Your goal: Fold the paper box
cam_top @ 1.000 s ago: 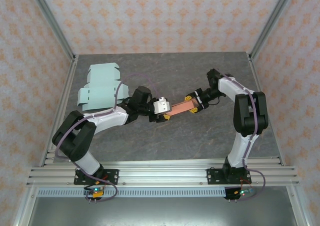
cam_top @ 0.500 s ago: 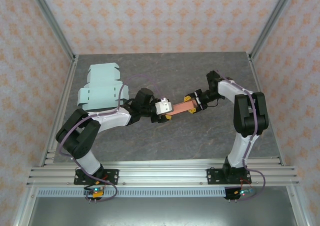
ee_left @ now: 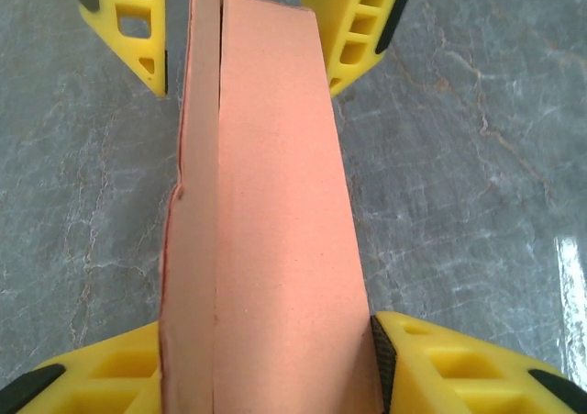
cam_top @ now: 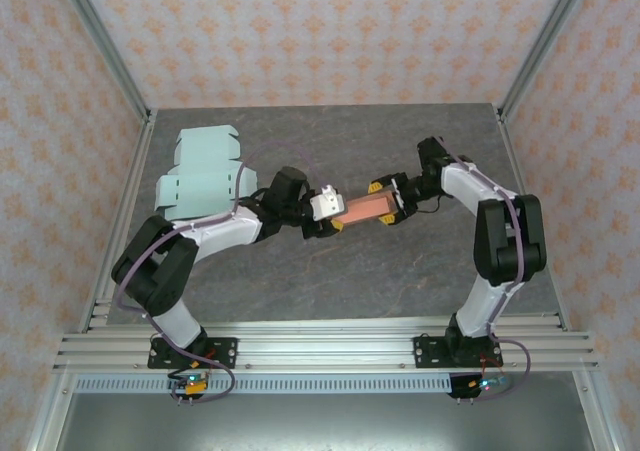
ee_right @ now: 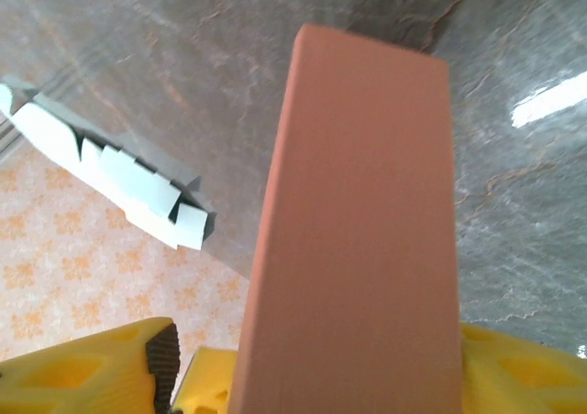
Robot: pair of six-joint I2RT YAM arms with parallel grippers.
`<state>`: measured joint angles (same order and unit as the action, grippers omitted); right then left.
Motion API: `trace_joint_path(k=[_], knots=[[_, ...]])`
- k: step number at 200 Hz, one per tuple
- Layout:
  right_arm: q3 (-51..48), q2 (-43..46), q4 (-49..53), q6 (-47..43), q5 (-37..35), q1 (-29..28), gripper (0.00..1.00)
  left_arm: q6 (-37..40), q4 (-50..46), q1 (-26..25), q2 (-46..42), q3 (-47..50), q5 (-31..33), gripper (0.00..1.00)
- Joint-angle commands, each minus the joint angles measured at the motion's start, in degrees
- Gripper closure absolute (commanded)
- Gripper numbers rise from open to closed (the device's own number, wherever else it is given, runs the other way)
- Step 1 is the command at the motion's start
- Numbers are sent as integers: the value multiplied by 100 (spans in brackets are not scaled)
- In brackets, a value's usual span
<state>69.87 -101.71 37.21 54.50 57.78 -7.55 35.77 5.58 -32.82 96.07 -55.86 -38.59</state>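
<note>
The paper box (cam_top: 362,207) is a long salmon-pink carton held level above the table between my two arms. My left gripper (cam_top: 333,219) is shut on its left end. In the left wrist view the box (ee_left: 266,212) runs away from the camera, and both yellow fingers (ee_left: 440,368) press its sides. My right gripper (cam_top: 388,203) stands open around the other end. In the right wrist view one black pad (ee_right: 165,359) stands off from the box (ee_right: 358,230). The other finger (ee_right: 523,368) sits against it.
A pale blue unfolded box blank (cam_top: 200,176) lies flat at the far left of the grey table (cam_top: 330,281), and its notched edge (ee_right: 119,184) appears in the right wrist view. Metal frame posts and patterned walls enclose the table.
My right gripper's jaws have spread apart off the box's end. My left gripper has closed tighter on the box, which has shifted slightly toward the far side.
</note>
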Motion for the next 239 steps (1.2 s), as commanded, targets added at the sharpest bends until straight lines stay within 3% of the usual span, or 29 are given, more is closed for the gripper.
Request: trace_joint_path(k=[1, 31, 65, 101, 152, 188, 206, 226, 239], knots=[[164, 271, 730, 359, -255, 99, 26, -546, -627, 140, 250, -344, -626, 55], [14, 603, 339, -456, -263, 313, 22, -542, -903, 255, 384, -472, -768, 54], [301, 943, 410, -2258, -671, 333, 26, -425, -1514, 392, 765, -932, -825, 54], [161, 1333, 730, -4022, -1495, 212, 35, -397, -1526, 464, 712, -980, -787, 54], [-384, 1874, -275, -5657, -2895, -554, 39, -51, -1714, 450, 648, -1047, -787, 54], [-169, 1583, -344, -6430, -3498, -605, 40, 11, -1749, 453, 554, -1024, -727, 54], [0, 1334, -276, -6601, -3104, -615, 50, 14, -1745, 460, 603, -1046, -738, 54], [184, 1042, -181, -6672, -2782, -675, 66, -64, -1661, 456, 654, -1054, -738, 55], [297, 915, -119, -6719, -2768, -729, 70, -113, -1558, 459, 644, -1003, -765, 55]])
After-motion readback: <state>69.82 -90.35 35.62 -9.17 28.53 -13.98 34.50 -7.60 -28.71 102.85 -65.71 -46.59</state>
